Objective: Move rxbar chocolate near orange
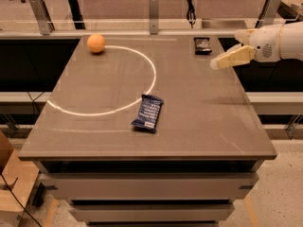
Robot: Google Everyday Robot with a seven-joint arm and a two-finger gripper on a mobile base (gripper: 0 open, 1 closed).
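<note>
We see a desk [203, 122] whose grey-brown top is smooth and mostly matt, with a soft sheen. The orange [96, 43], far left, looks matt. The rxbar chocolate [202, 45], far right, has a dark, slightly shiny wrapper. The blue packet [147, 112], nearer, looks like glossy film. The gripper [225, 49], over the desk's far right edge, is smooth pale plastic, jaws apart.

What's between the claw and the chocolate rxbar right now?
Nothing: in the camera view, only bare table separates the claw, hovering over the far right edge, from the rxbar chocolate.
</note>
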